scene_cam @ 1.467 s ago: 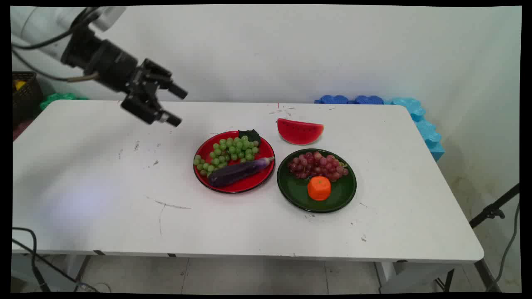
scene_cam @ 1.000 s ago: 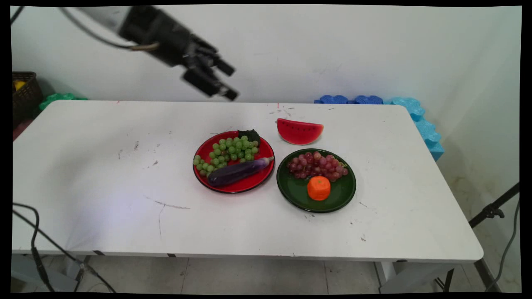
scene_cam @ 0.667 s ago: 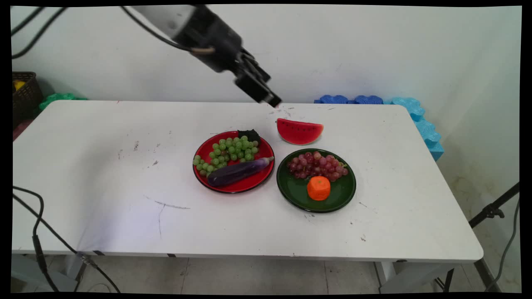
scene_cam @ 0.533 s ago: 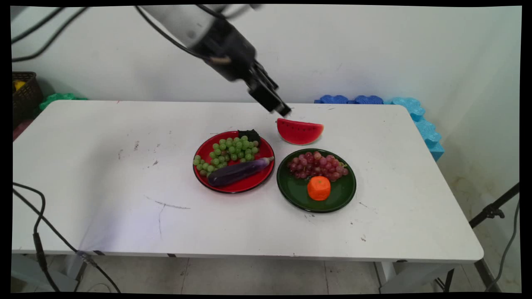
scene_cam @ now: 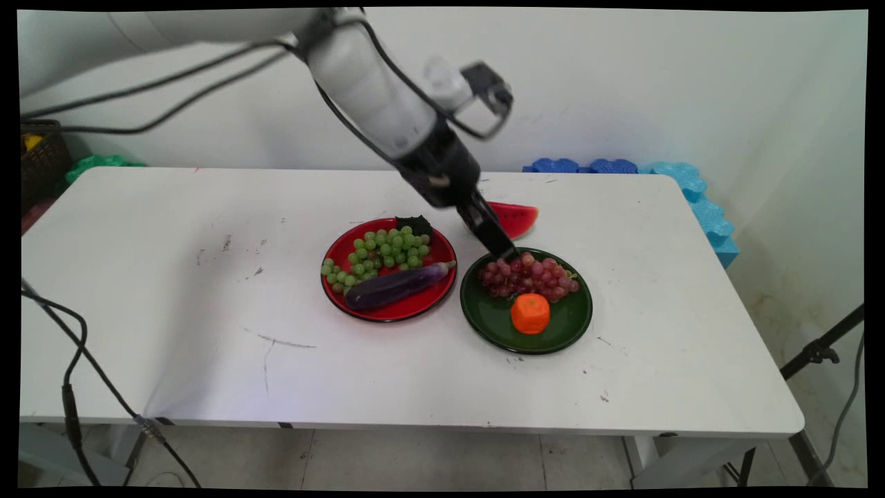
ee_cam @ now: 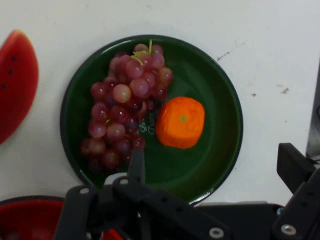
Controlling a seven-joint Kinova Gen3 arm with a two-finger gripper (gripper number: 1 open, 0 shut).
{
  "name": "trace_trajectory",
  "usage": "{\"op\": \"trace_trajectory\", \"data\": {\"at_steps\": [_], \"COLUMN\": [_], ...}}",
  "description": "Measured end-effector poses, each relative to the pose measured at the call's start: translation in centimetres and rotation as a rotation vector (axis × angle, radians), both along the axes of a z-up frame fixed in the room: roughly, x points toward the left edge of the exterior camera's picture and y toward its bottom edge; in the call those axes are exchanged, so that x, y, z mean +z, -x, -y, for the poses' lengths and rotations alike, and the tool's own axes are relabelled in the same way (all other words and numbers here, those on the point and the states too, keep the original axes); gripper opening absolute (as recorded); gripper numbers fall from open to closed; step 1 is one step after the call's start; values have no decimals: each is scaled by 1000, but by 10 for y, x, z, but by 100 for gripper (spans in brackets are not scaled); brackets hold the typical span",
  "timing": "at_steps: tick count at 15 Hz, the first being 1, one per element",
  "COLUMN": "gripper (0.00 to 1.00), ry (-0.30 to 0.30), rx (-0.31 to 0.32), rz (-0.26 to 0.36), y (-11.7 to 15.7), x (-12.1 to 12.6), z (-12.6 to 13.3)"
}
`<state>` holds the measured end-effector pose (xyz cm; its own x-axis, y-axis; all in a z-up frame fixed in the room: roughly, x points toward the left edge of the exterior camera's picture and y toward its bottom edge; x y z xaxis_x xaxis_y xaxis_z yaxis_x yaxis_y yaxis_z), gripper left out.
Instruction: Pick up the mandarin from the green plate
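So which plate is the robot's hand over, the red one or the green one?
The green plate, the one holding red grapes and the orange. The end effector hangs at its far rim; the red plate sits beside it.

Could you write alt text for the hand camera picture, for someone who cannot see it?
Seen from above, a green plate holds red grapes and an orange; the open black gripper rises from below.

A robot lab or test room, not a home: a scuffed white folding table point(scene_cam: 173, 332) against a bare white wall point(scene_cam: 657, 83); loose black cables point(scene_cam: 69, 387) hanging at the near left; a black tripod leg point(scene_cam: 819, 353) at the right; blue foam interlocking mats point(scene_cam: 691, 187) stacked at the far right; plastic toy fruit on plates.
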<state>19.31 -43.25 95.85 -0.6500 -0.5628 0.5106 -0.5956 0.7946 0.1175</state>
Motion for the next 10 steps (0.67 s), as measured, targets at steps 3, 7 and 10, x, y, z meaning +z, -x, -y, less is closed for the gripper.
{"op": "trace_trajectory", "data": {"at_steps": [3,7,10], "gripper": [100,100,100], "ry": [-18,1,31], "rx": [9,-23,-61], "rz": [15,33,36], "y": [14,33,47], "x": [-30,-71,-93], "z": [2,5,9]}}
